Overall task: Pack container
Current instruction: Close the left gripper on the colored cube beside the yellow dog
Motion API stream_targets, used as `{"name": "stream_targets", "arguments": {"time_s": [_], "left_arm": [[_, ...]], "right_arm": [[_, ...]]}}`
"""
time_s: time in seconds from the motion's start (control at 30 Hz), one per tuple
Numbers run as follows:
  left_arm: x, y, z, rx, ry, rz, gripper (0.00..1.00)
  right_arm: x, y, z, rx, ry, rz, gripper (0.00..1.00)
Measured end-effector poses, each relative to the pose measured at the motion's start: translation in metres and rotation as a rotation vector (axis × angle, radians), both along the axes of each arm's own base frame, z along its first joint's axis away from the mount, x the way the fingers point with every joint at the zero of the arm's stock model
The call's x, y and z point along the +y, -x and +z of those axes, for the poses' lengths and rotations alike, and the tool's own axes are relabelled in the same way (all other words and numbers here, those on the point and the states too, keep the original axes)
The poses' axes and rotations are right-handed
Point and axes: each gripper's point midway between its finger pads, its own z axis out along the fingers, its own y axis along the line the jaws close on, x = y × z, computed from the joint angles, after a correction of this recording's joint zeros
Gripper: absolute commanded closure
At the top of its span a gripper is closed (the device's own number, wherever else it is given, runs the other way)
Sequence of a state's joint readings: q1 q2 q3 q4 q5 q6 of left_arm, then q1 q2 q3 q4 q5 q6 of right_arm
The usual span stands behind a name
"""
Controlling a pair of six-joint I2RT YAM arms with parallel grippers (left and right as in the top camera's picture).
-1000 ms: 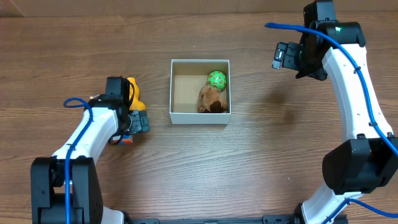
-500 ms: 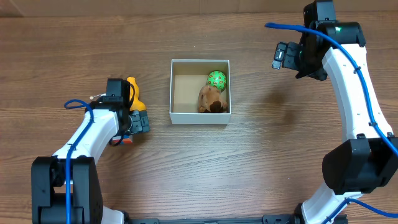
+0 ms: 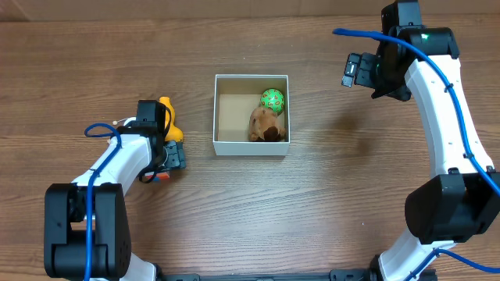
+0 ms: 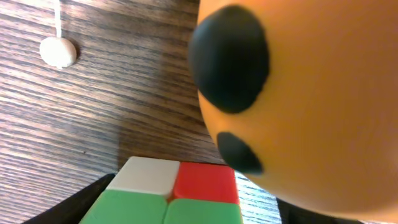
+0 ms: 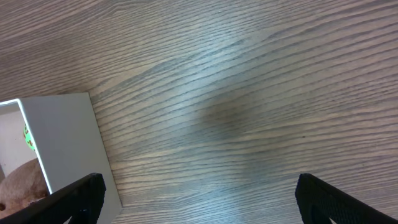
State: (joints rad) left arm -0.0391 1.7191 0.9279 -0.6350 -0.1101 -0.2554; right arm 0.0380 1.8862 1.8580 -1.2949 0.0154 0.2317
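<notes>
On your wooden table [image 3: 328,195], the container [image 3: 251,149] is holding a green ball [image 3: 273,99] and a brown plush [image 3: 266,123]. Your right gripper [image 5: 199,190] is keeping its jaws spread. I cannot tell for the left gripper [image 3: 162,134].

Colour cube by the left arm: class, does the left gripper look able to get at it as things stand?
Probably yes: the cube lies uncovered between the jaws of the left gripper, though the orange toy crowds it closely.

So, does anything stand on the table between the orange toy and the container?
Nothing visible does. The table between the orange toy and the left wall of the container is bare. Inside, the green ball and the brown plush toy lie on the right side, leaving the left floor free.
</notes>
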Motion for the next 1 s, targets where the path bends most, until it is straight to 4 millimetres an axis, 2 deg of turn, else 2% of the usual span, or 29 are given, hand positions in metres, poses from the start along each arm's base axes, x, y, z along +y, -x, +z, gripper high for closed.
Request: {"name": "stream_targets", "arguments": {"time_s": [0.23, 0.43, 0.67, 0.8, 0.87, 1.0], "left_arm": [[0.0, 0.001, 0.0, 0.005, 0.0, 0.0, 0.39], [0.0, 0.012, 0.001, 0.059, -0.002, 0.0, 0.43], [0.0, -0.002, 0.027, 0.06, -0.002, 0.0, 0.46], [-0.001, -0.012, 0.045, 0.047, -0.002, 0.0, 0.33], [-0.001, -0.014, 0.05, 0.045, -0.001, 0.001, 0.3], [-0.001, -0.011, 0.052, 0.063, 0.001, 0.0, 0.23]], "right_arm": [[0.0, 0.0, 0.0, 0.0, 0.0, 0.0, 0.0], [0.0, 0.0, 0.0, 0.0, 0.0, 0.0, 0.0], [0.0, 0.0, 0.0, 0.0, 0.0, 0.0, 0.0], [0.0, 0.0, 0.0, 0.0, 0.0, 0.0, 0.0], [0.0, 0.0, 0.0, 0.0, 0.0, 0.0, 0.0], [0.0, 0.0, 0.0, 0.0, 0.0, 0.0, 0.0]]}}
